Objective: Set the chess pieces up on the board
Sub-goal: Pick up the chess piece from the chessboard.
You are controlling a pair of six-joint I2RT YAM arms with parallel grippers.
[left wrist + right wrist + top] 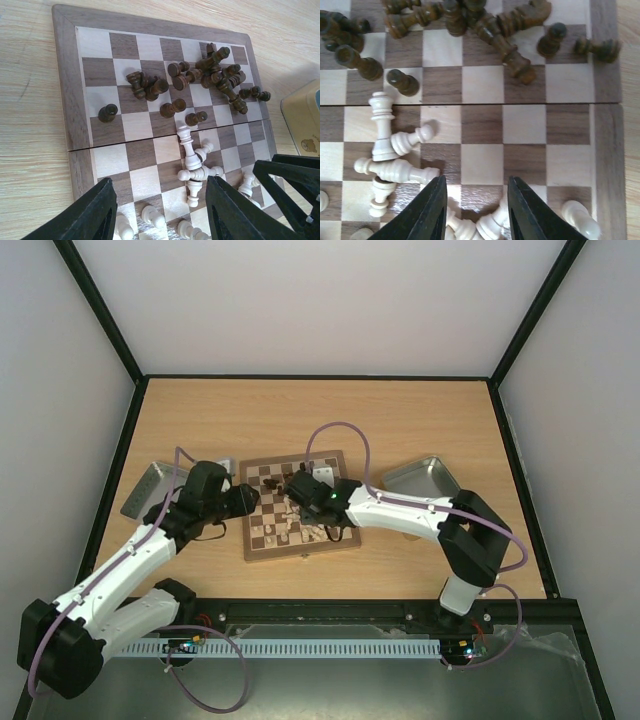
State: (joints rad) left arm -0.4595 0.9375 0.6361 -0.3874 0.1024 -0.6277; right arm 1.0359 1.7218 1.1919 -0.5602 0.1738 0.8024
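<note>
The board [64,75] lies on the table [300,420] and all places here are given from it. The dark pieces [220,75] are in a loose heap on its far half, several standing upright and others lying on their sides. One dark pawn [107,112] stands upright alone near the left edge of the board. Some pale pieces [192,165] stand upright on the near half and others lie toppled, some crossing one another.

The left gripper [160,182] hangs over the near left part of the board. Its fingers are spread and nothing is between them. The right gripper [476,180] is low over the near half, above the pale heap. Its fingers are also apart, with a bare square between the tips, and it pinches no piece.

One grey tray [150,488] is left of the board and another tray [425,478] is right of it.
</note>
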